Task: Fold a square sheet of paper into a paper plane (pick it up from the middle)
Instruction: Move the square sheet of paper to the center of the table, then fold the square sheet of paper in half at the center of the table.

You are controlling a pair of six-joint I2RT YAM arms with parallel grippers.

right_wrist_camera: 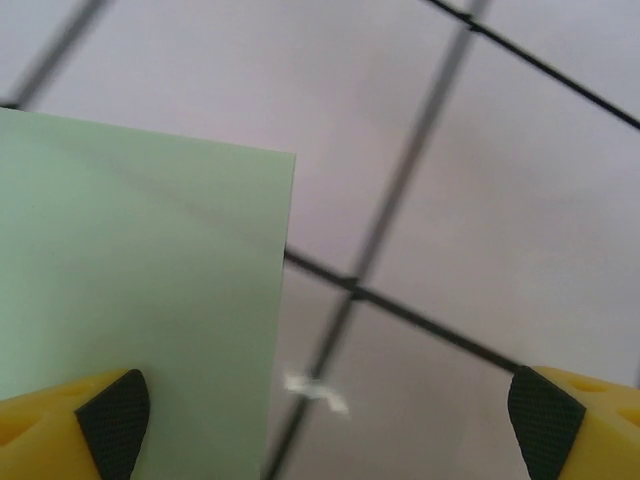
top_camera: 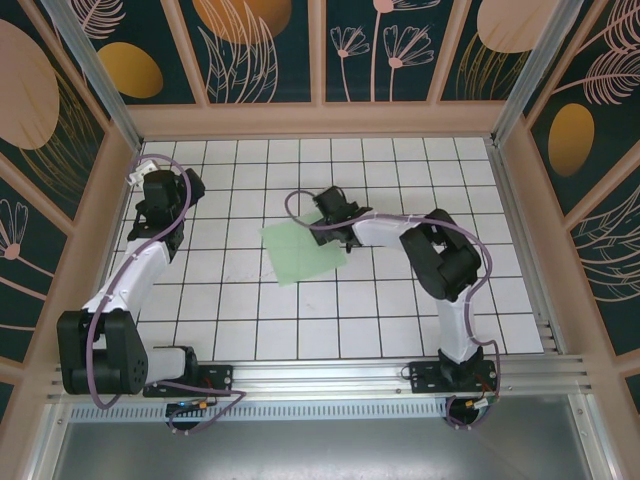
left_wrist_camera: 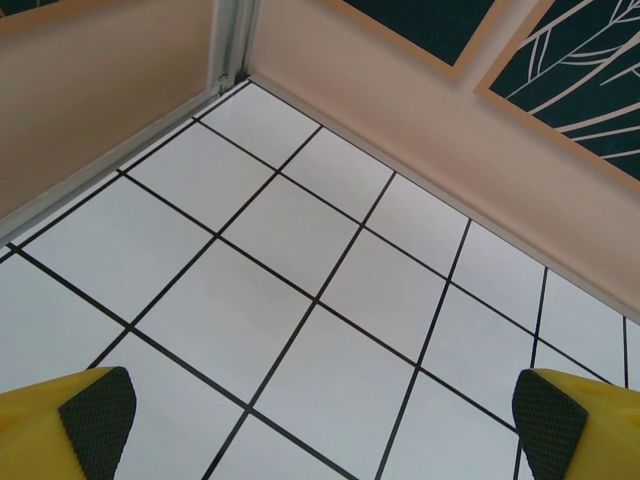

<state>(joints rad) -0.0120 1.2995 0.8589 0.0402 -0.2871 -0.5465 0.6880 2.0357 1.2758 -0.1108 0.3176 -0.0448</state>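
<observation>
On the far left, the left arm's yellow two-finger gripper [left_wrist_camera: 320,428] hangs over bare tiles of the white, black-lined grid table [top_camera: 400,300], near its far left corner. Its jaws are spread fully and hold nothing. It is well apart from the task's thing.

The square sheet of thin pale mint-green paper [top_camera: 302,254] lies flat near the middle of the table, turned a little against the grid lines. Being square, it has no long axis to align with. It looks plain, unmarked and uncreased, so no fold appears to have been made.

The right arm's yellow gripper [right_wrist_camera: 320,425] is by far the nearer one. It hovers low over the sheet's far right corner, jaws wide apart and empty. In its wrist view one black pad [right_wrist_camera: 108,415] sits above the paper and the other over bare tile. The sheet's middle lies to the left and nearer the bases, so I judge the gripper must shift that way before picking up.
</observation>
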